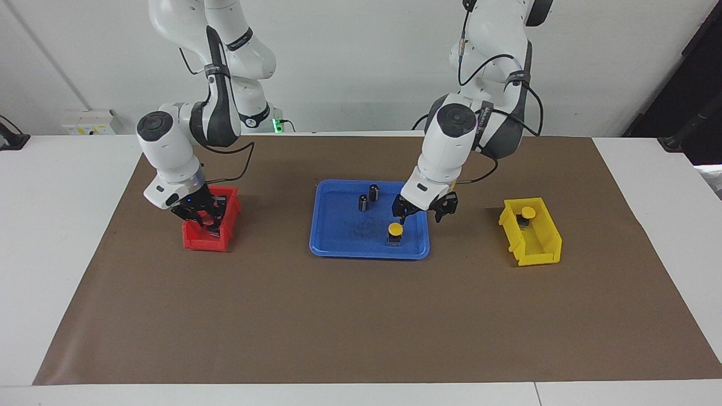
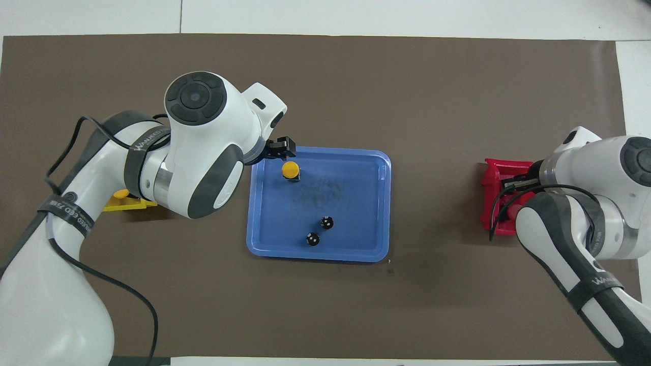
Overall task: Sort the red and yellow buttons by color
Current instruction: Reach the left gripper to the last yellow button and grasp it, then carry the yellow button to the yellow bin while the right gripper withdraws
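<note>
— Two bins, one tray. Starting at the right arm's end?

— Sitting there as the drop spot for red caps: red bin (image 1: pixel 194 239). Down inside it, low between the walls, right gripper (image 1: pixel 202 213), probably so as to set a button down gently rather than let it fall. Open or closed: cannot tell. Red buttons not made out beneath it.

— Then mid-table?

— Serving as the pickup area: blue tray (image 1: pixel 338 245). Standing upright in it, nearer to the robots, two dark capless cylinders (image 1: pixel 364 202), no part of the sort. Farther from the robots and toward the left arm's end of the tray, one yellow button (image 1: pixel 396 230), upright. Hovering just above it, left gripper (image 1: pixel 422 212), jaws wide apart, presumably to straddle the cap.

— And last?

— Yellow bin (image 1: pixel 538 248), with a second yellow button (image 1: pixel 527 212) already resting in the end nearer to the robots.
</note>
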Robot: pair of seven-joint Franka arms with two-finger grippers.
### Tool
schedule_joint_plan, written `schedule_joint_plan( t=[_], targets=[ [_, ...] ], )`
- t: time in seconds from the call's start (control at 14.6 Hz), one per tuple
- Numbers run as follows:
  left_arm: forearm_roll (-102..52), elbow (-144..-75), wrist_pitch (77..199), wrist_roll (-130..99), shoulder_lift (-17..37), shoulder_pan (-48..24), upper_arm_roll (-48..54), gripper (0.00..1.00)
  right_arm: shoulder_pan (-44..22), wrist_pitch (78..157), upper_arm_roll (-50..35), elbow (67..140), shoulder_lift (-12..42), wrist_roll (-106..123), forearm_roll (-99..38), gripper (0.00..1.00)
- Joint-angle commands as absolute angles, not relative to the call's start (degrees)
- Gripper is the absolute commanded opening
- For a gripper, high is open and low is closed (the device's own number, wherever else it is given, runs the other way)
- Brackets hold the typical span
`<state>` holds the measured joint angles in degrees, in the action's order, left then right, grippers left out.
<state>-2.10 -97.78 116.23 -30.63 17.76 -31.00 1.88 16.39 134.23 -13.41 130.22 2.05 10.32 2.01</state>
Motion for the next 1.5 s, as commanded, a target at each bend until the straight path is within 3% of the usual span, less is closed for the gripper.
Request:
schedule_joint_plan(
  t=[0.0, 0.07, 0.21, 0.41, 0.48, 0.62, 0.68, 0.75, 0.82, 1.09, 1.3, 1.44],
  targets=[
    [-2.37, -97.29, 117.59, -33.83, 19.59, -34.09, 0.97, 1.0, 17.4, 133.95, -13.89, 130.52, 1.23, 12.48, 2.1, 0.6],
    [-2.37, -97.29, 118.73, -34.45, 20.38, -34.45, 0.97, 1.0, 17.4, 132.55, -13.89, 129.65, 1.32, 12.92, 2.11, 0.65],
    [-2.37, -97.38, 121.54, -35.85, 21.44, -35.06, 0.97, 1.0, 17.05, 129.31, -13.89, 126.67, 2.1, 13.1, 2.2, 0.65],
    [-2.37, -99.04, 123.92, -37.09, 21.97, -35.86, 0.97, 1.0, 16.96, 119.3, -13.89, 118.77, 2.72, 13.1, 2.2, 0.65],
    [-2.37, -99.4, 124.27, -37.09, 21.89, -35.77, 0.97, 0.95, 16.96, 115.0, -13.97, 115.43, 2.55, 13.1, 2.11, 0.65],
    [-2.37, -99.49, 124.19, -37.26, 21.88, -35.77, 0.97, 0.74, 16.79, 108.58, -14.15, 110.24, 2.03, 12.57, 1.59, 0.68],
    [-2.46, -99.75, 123.84, -37.7, 21.8, -35.77, 0.97, 0.47, 16.79, 105.06, -14.24, 107.43, 1.5, 12.31, 1.15, 0.75],
    [-2.46, -100.36, 124.01, -40.14, 21.54, -35.86, 0.97, 0.02, 16.79, 100.94, -14.33, 104.27, 0.89, 11.7, 1.14, 0.92],
    [-2.46, -100.63, 124.01, -41.82, 21.53, -35.86, 1.05, 0.01, 16.7, 96.37, -14.41, 101.11, 0.27, 11.43, 1.06, 1.0],
    [-2.64, -95.91, 118.68, -42.28, 21.71, -35.6, 0.97, 0.01, 17.31, 86.59, -14.07, 90.72, 0.26, 8.44, -0.26, 1.0],
    [-3.16, -89.93, 106.74, -41.49, 19.09, -34.37, 0.09, 0.01, 18.19, 82.62, -12.66, 88.6, 0.35, 8.26, 0.25, 1.0],
    [-3.08, -87.02, 100.66, -39.56, 17.41, -29.47, -0.18, 0.01, 18.81, 83.23, -12.31, 88.68, 0.35, 8.17, 0.18, 1.0]
  ],
)
